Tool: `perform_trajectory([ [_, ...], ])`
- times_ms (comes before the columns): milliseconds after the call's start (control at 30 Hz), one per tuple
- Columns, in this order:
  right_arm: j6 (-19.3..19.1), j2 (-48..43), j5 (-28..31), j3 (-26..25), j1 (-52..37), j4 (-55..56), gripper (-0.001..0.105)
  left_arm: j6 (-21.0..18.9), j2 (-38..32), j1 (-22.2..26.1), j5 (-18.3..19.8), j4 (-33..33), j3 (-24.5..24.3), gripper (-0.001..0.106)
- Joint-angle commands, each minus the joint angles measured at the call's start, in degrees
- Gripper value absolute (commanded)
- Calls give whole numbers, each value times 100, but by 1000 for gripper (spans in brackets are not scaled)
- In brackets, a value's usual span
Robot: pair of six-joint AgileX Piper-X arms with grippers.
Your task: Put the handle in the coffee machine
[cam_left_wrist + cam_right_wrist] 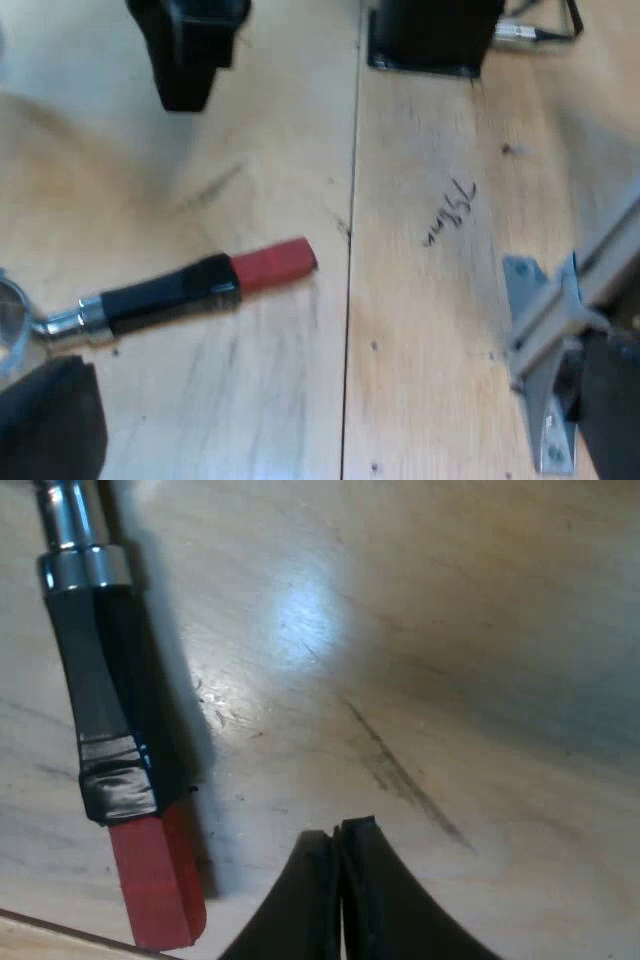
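The holder [170,295] lies loose on the table [430,330]. Your right gripper [340,880] is pinched closed on nothing just beside its red end [155,880] (left gripper [330,410] spread wide, empty); lower it like that and you'll probably shove the holder aside.

One holder [170,295] lies on the one table [420,330]; near its red end one pencil scribble [450,212], farther from it one metal bracket [545,330] and one black block [430,35]

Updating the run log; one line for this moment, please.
holder: loose on table | right gripper: shut, empty, beside handle's red end | left gripper: open, above table
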Motion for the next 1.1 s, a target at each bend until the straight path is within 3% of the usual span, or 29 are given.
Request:
perform_trajectory([
  [33,78,16,-38,107,47,2,0,-7,101,-198,-241,-10,1,98],
  [167,93,17,-38,408,360,-442,0,-7,316,-312,-296,-22,1,98],
  [300,771,84,-38,688,770,-1021,0,-7,383,-312,-407,-44,1,98],
  [400,1009,231,-38,817,906,-1223,0,-7,383,-312,-548,-67,1,98],
  [633,1162,653,34,846,926,-1327,0,-70,383,-312,-620,-379,242,98],
  [700,1292,764,34,846,926,-1346,0,-220,383,-312,-869,-555,367,98],
  [833,1372,873,101,846,926,-1346,0,-486,383,-312,-989,-716,433,98],
  [1000,1392,905,315,896,926,-1412,0,-1127,383,-312,-1332,-1157,433,98],
  [1100,1392,905,298,931,926,-1442,0,-1124,383,-312,-1376,-1251,433,98],
])
